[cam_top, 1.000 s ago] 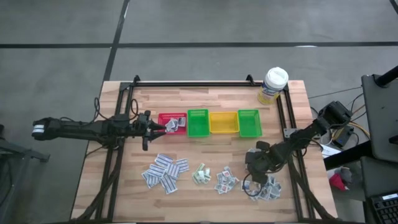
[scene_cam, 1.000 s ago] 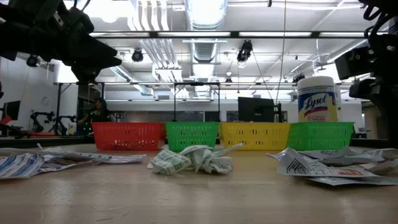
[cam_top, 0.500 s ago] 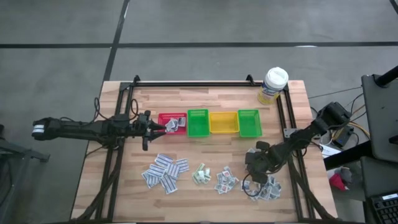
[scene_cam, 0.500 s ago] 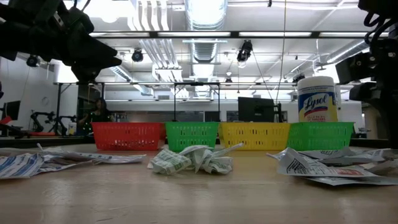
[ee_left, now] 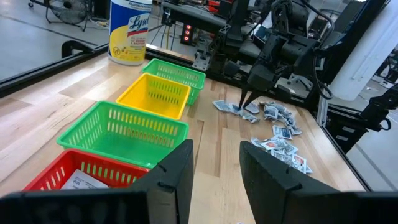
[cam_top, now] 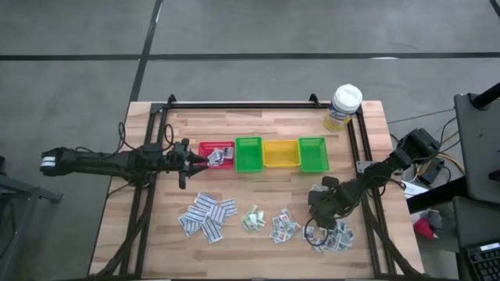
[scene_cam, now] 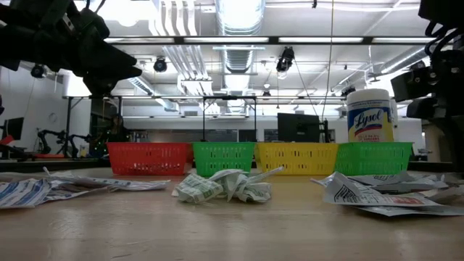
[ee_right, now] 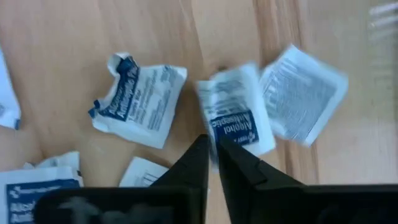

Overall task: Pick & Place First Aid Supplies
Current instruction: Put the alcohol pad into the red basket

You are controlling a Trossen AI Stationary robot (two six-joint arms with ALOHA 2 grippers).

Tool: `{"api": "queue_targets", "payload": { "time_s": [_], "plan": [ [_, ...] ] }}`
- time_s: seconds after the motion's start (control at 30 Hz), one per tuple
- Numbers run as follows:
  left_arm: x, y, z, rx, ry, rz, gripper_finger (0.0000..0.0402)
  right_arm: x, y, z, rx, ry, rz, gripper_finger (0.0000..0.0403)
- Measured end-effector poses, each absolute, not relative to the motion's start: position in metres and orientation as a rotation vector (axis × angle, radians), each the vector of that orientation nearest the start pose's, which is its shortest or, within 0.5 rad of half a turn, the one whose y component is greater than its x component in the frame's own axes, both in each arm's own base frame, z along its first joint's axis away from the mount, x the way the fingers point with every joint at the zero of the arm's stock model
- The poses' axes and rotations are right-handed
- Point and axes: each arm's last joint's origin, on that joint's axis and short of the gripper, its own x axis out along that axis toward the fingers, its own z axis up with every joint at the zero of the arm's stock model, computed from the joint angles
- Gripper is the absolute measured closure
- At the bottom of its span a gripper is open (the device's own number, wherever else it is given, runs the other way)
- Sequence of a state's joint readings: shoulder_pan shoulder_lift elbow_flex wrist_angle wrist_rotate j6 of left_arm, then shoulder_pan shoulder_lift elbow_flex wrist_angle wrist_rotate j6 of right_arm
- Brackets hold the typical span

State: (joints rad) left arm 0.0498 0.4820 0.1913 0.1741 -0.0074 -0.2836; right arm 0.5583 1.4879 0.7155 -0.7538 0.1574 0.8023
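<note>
The small flat white paper alcohol packet [ee_right: 233,121] lies in the near-right pile on the wooden worktop [cam_top: 266,187], and we see the right tool [ee_right: 213,144] clenched on its near edge, long axis running away from the fingers. The left tool [ee_left: 214,163] hangs released over the red plastic bin [cam_top: 215,153].

Grey concrete floor [cam_top: 258,27]; ceiling ducts [scene_cam: 239,14], strip lights overhead; workshop benches behind.

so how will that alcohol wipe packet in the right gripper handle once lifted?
The alcohol wipe packet is thin paper, creased like its neighbours, so probably floppy and very light. The right gripper pinches only its edge, so it may droop or swing. Flat, so it won't roll.
</note>
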Motion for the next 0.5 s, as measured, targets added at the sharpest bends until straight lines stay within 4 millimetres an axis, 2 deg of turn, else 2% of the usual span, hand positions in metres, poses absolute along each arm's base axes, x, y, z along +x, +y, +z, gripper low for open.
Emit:
{"api": "queue_targets", "payload": {
  "time_s": [0.2, 0.5],
  "plan": [
    [0.134, 0.007, 0.202, -0.286, 0.108, 0.073, 0.0278, 0.187, 0.111, 0.144, 0.111, 1.454, -0.290, 0.0394],
    [0.134, 0.007, 0.202, -0.286, 0.108, 0.074, 0.0278, 0.197, 0.118, 0.161, 0.111, 1.413, -0.227, 0.0394]
  ]
}}
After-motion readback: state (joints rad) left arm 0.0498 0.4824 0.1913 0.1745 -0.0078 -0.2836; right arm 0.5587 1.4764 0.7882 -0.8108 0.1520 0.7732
